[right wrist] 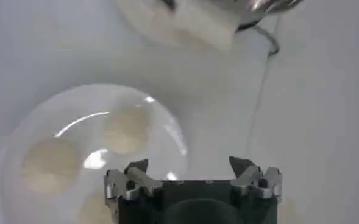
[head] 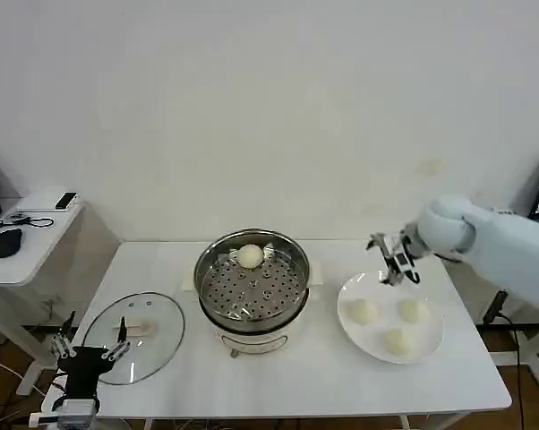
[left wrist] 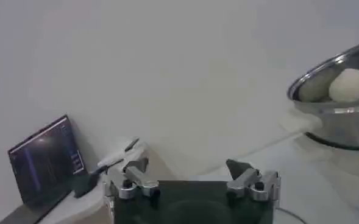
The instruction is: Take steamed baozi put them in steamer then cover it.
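One baozi (head: 250,256) sits in steamer (head: 252,285); three remain on plate (head: 350,330). Right gripper (head: 397,268) hovers over plate's far edge, jaws apart, empty. Next: descend onto bun (head: 363,311). Left gripper (head: 89,343) parked near cover (head: 153,313), spread, empty.

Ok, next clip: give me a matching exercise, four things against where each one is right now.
Things:
1. cover
2. baozi in the steamer
3. right gripper
4. left gripper

Places:
A. above the plate's far edge
B. flat on the table, left of the steamer
C. raised at the table's front left corner
D. on the perforated tray

Pairs: 1-B, 2-D, 3-A, 4-C
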### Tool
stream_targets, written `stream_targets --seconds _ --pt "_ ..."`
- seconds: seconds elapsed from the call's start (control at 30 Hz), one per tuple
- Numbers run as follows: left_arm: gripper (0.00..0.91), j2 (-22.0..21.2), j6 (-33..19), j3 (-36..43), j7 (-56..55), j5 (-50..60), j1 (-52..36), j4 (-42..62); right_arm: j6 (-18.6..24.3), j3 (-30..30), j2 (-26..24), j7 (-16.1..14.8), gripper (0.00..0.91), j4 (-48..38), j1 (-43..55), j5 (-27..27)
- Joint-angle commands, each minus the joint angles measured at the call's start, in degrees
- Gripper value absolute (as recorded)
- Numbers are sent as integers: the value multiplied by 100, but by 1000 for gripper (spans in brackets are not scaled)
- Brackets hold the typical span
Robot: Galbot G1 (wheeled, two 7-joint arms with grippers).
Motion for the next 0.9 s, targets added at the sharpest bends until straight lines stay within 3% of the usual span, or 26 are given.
stream_targets --seconds 0.03,0.47,0.9 --pt "907 28 3 -57 4 0 1 0 -290 582 -41 34 907 -290 -1213 33" --pt "907 -27 0 -218 0 8 144 -75 -254 931 973 58 907 -1197 -1581 -60" --pt "907 -32 8 -208 8 7 89 3 -320 952 1348 51 887 -1626 -1665 -217"
